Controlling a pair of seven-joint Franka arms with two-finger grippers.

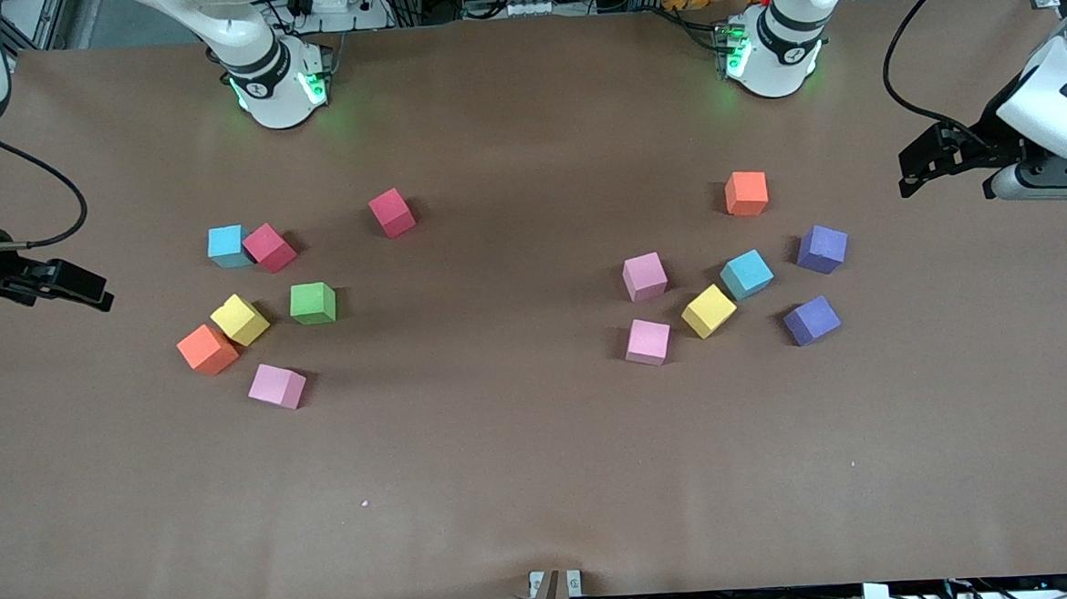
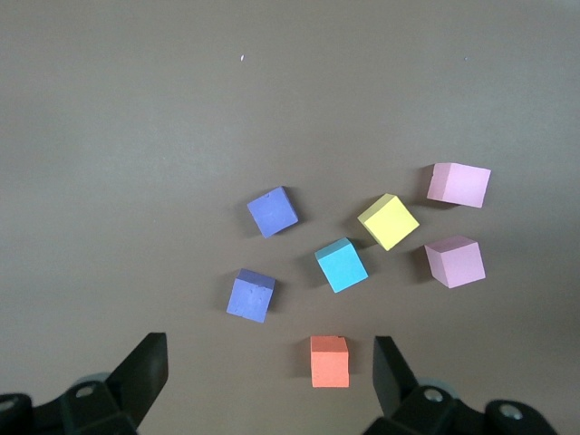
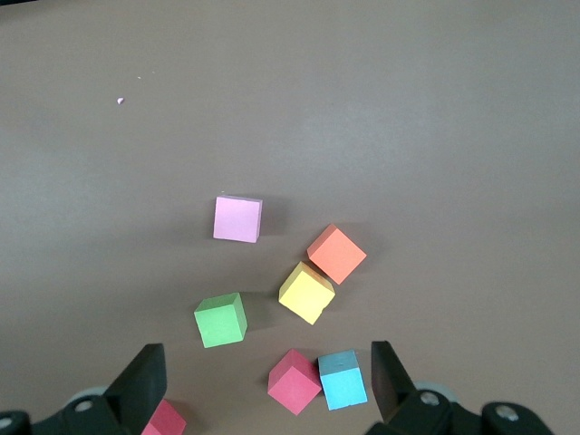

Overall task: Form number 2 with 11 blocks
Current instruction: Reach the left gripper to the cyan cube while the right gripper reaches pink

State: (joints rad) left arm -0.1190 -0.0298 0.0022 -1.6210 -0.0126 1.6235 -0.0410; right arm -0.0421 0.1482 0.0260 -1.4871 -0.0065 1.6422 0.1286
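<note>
The blocks lie loose in two clusters, and no number 2 is in view. Toward the right arm's end are a light blue block (image 1: pixel 227 246), two crimson ones (image 1: pixel 270 248) (image 1: pixel 392 213), a green (image 1: pixel 313 303), a yellow (image 1: pixel 240 319), an orange (image 1: pixel 206 349) and a pink (image 1: pixel 277 386). Toward the left arm's end are an orange block (image 1: pixel 746 193), two pink (image 1: pixel 645 276) (image 1: pixel 647 342), a yellow (image 1: pixel 709 311), a light blue (image 1: pixel 747 275) and two purple (image 1: pixel 822 249) (image 1: pixel 811 320). My left gripper (image 1: pixel 909 175) (image 2: pixel 270 353) hangs open high above its cluster. My right gripper (image 1: pixel 99 295) (image 3: pixel 267 358) hangs open and empty above its own.
Brown paper covers the table (image 1: pixel 505 447). Both arm bases (image 1: pixel 280 80) (image 1: pixel 772 50) stand along the table's edge farthest from the front camera. A small bracket (image 1: pixel 555 583) sits at the edge nearest it.
</note>
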